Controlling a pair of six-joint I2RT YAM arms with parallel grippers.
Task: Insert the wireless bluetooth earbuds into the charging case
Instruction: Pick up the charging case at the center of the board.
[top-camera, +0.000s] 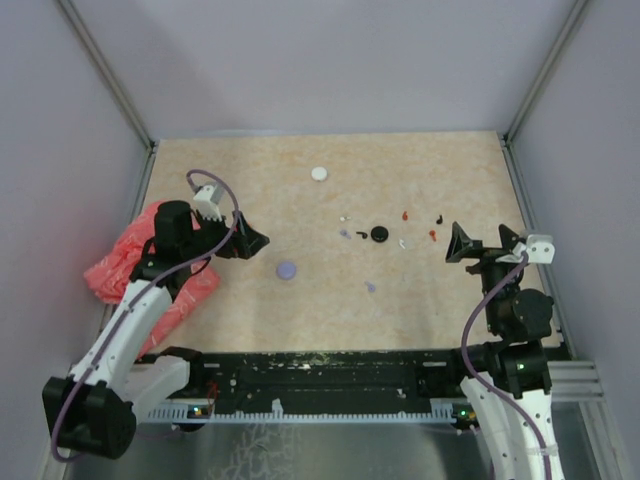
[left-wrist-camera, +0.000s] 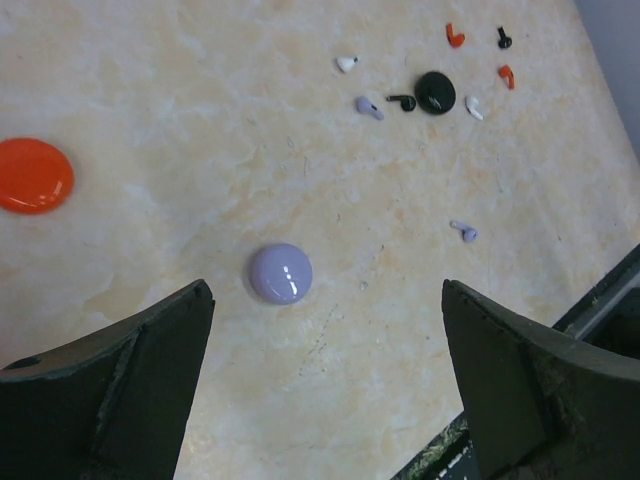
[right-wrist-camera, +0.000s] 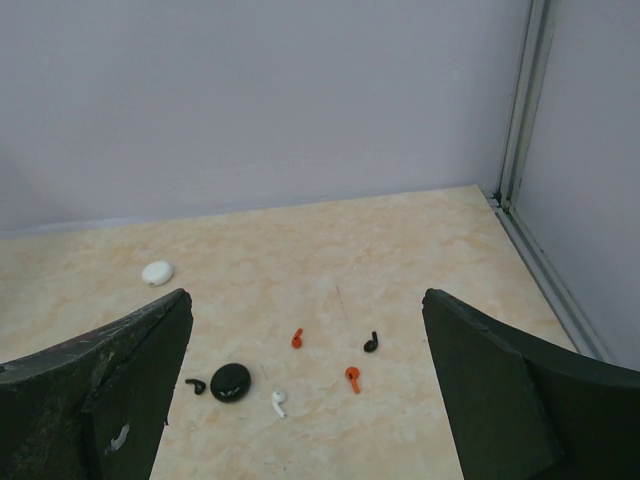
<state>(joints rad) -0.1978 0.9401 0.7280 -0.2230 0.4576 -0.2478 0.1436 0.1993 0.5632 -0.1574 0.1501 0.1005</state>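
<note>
1. Top view: the left pincer (top-camera: 248, 242) hovers over the left of the worktop (top-camera: 250, 160), jaws wide apart and empty. The right pincer (top-camera: 484, 242), at the right side, is equally spread and holds nothing. Between them the earbuds (top-camera: 402, 243) lie loose on the worktop, none in a case. They are tiny red, black, white and lilac pieces scattered around a closed black case (top-camera: 379, 234). A lone lilac earbud (top-camera: 370, 287) lies apart, nearer the arms. A lilac case (top-camera: 287, 269) sits just right of the left pincer. A white case (top-camera: 319, 173) sits well away, toward the back wall. Crumpled red material (top-camera: 120, 270) lies by the left arm.

2. Left wrist view: two dark fingers (left-wrist-camera: 110, 390) fill the bottom corners with bare worktop between them. The lilac case (left-wrist-camera: 280, 273) lies just ahead. A red case (left-wrist-camera: 33, 175) sits at the far left. The earbud cluster and black case (left-wrist-camera: 435, 92) are at upper right.

3. Right wrist view: the fingers (right-wrist-camera: 530, 400) stand wide apart. Ahead lie a red earbud (right-wrist-camera: 297, 338), a black earbud (right-wrist-camera: 371, 342) and a white earbud (right-wrist-camera: 278, 402), near the black case (right-wrist-camera: 230, 382).
</note>
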